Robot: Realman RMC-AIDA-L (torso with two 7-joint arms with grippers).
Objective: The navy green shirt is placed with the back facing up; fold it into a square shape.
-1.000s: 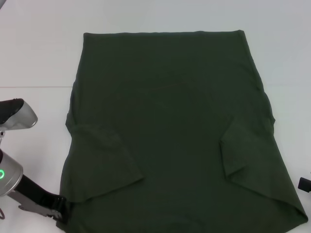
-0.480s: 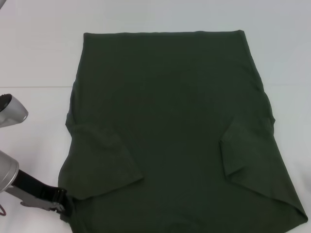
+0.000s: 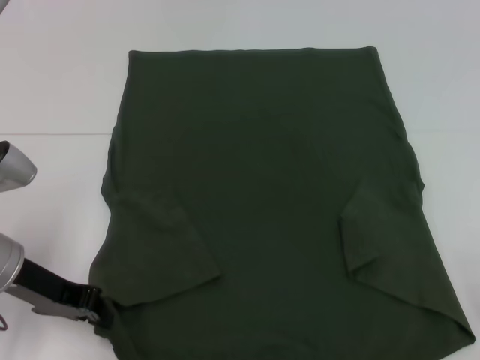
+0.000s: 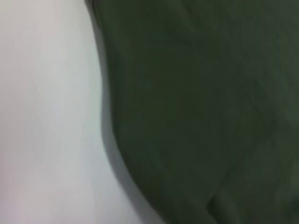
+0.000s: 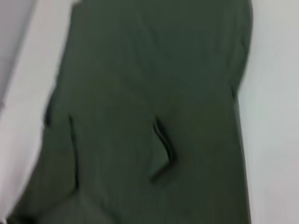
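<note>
The navy green shirt [image 3: 262, 202] lies spread flat on the white counter [image 3: 60, 90], filling the middle of the head view. Both sleeves are already turned in over the body: the left sleeve [image 3: 161, 251] lies as a flap near the robot's left side, the right sleeve [image 3: 367, 232] as a narrower flap on the other side. The far edge runs straight; the near edge passes out of view at the bottom.

The left hand [image 3: 94, 315] sits low at the near left corner of the shirt, right at the cloth's edge — whether its fingers are apart, together or pinching the fabric cannot be told, since the tips are hidden where they meet the cloth. The left wrist view shows only the shirt's curved side edge against the counter. The right hand does not show in the head view; its wrist camera looks along the whole shirt from above, so it seems to be held off the cloth.

The step in hand looks like taking hold of the near corner for a lengthwise fold toward the far edge. To do it well, the left hand should catch every layer at the corner, including the folded side, not just the top one. The right hand would need a matching hold on the near right corner, and both should lift evenly so the tucked sleeves do not slide out.
</note>
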